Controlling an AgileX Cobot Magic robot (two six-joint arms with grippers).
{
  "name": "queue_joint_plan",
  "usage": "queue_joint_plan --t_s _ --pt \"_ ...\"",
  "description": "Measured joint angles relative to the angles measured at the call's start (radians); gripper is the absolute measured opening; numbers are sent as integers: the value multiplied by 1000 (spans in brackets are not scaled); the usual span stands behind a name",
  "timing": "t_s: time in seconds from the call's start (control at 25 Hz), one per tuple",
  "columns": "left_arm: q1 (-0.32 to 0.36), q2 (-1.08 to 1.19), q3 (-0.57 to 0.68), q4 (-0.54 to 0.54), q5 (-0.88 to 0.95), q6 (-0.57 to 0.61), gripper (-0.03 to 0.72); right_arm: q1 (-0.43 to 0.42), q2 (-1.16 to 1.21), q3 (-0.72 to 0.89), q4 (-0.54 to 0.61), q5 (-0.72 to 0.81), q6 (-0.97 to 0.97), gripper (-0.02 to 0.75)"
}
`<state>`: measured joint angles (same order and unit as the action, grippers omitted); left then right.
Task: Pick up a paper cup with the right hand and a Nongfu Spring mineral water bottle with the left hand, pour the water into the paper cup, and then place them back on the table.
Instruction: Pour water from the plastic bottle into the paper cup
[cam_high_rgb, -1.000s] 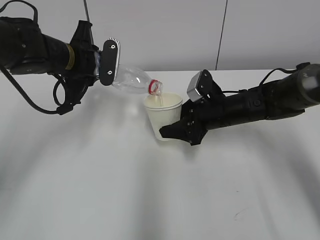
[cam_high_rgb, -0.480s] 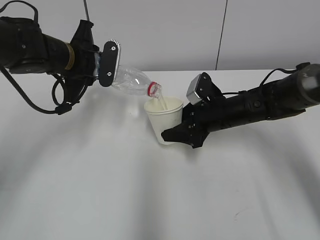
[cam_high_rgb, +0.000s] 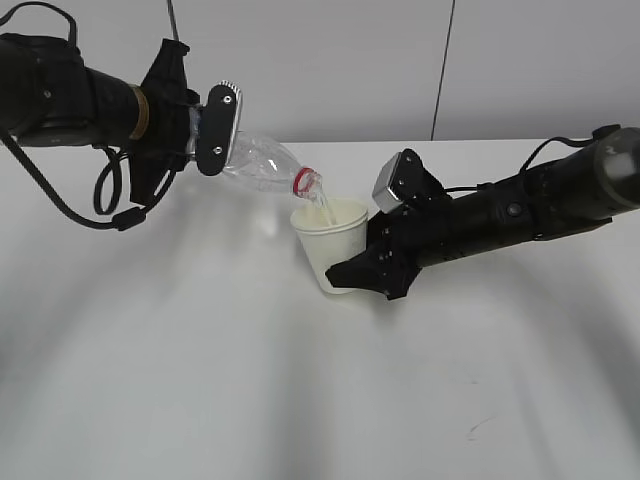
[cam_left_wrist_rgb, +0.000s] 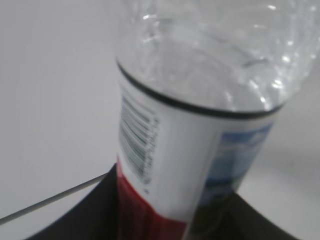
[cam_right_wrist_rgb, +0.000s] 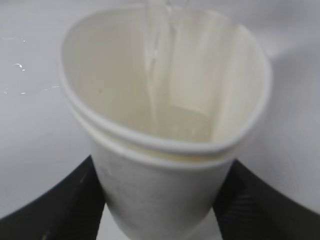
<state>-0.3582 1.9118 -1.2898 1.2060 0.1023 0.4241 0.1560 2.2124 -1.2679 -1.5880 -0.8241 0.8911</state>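
Right hand clamps the paper cup low, above the table; thin wall, rim squeezed oval, judged crushable. Beyond, left hand grips the Nongfu Spring mineral water bottle at its label, tilted; water streams in. Light, slippery.

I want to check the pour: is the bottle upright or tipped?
Tipped: the bottle slants mouth-down over the paper cup, water streaming in.

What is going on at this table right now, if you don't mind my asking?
The left hand holds the Nongfu Spring mineral water bottle tipped mouth-down over the paper cup, which the right hand grips at its side. A thin stream of water is running into the cup. Neither is back on the table yet.
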Motion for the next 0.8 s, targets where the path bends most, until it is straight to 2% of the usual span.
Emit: queue_joint_plan --t_s 0.8 --pt "0 0 -13 27 -1 0 272 0 0 0 -49 30 16 456"
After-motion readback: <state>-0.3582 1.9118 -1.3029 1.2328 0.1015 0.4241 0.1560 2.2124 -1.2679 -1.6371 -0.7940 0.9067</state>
